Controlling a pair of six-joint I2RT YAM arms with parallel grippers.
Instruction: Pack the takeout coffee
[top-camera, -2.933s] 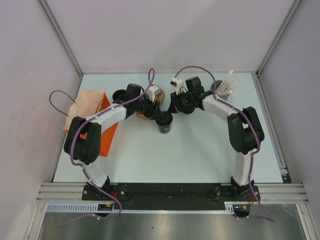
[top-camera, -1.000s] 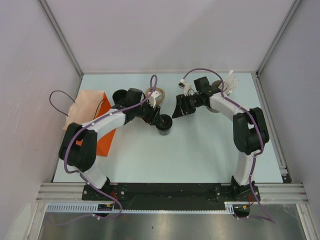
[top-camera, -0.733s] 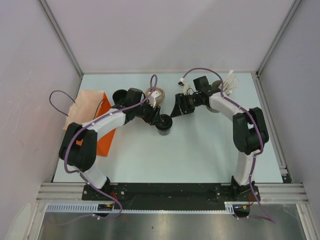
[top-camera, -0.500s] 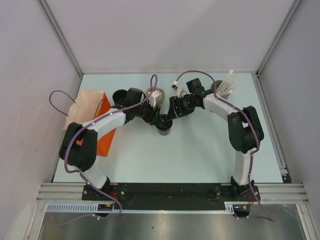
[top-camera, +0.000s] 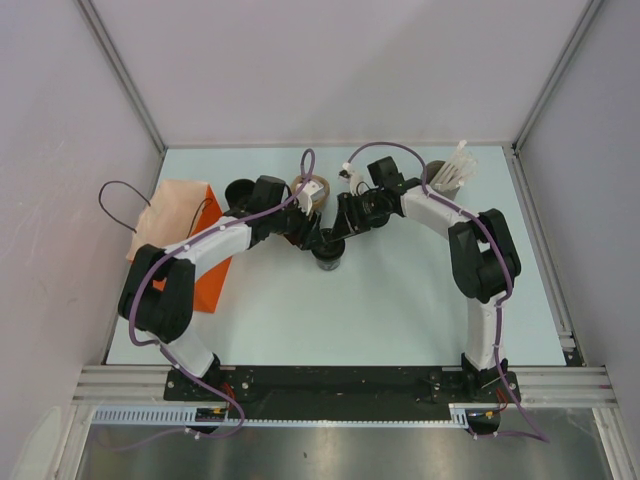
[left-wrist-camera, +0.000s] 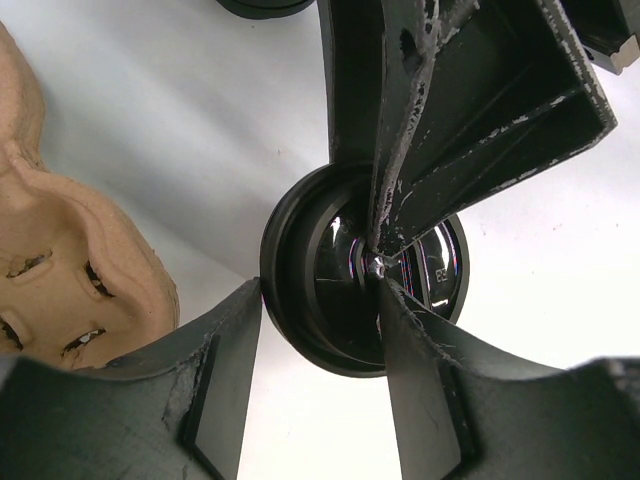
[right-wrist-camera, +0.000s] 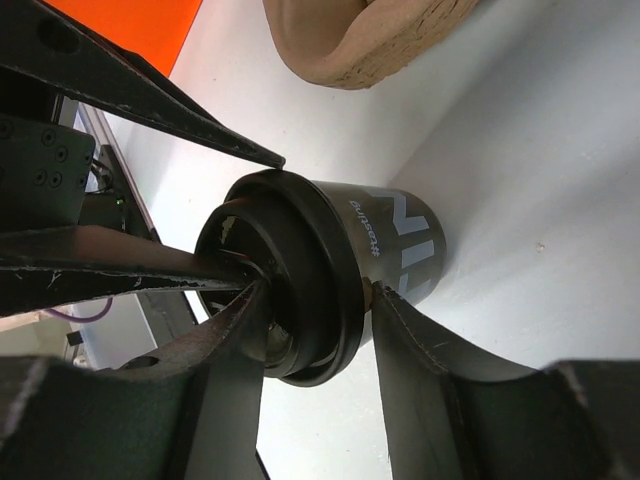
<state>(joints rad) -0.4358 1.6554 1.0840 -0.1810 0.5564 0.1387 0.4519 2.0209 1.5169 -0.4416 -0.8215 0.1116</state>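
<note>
The takeout coffee (top-camera: 328, 258), a small black cup with a black lid, stands on the table between both arms. In the left wrist view I look down onto its lid (left-wrist-camera: 330, 320). My left gripper (left-wrist-camera: 318, 295) is half open at the lid's rim, one finger outside the edge and one in the lid's hollow. My right gripper (right-wrist-camera: 315, 295) is closing on the opposite rim of the cup (right-wrist-camera: 400, 245). One of its fingers is in the hollow and the other is at the wall just under the lid. From above, the left gripper (top-camera: 320, 243) and right gripper (top-camera: 336, 237) meet over the cup.
The orange paper bag (top-camera: 215, 275) lies at the left behind my left arm. The brown pulp cup carrier (top-camera: 308, 188) sits just beyond the cup, also in the wrist views (left-wrist-camera: 60, 250) (right-wrist-camera: 370, 35). A holder of white sticks (top-camera: 452, 170) stands at back right. Another black round object (top-camera: 238, 192) lies by the bag.
My right gripper has turned at the cup and is closing on its rim. My left gripper has stayed on the cup, which has barely moved.
</note>
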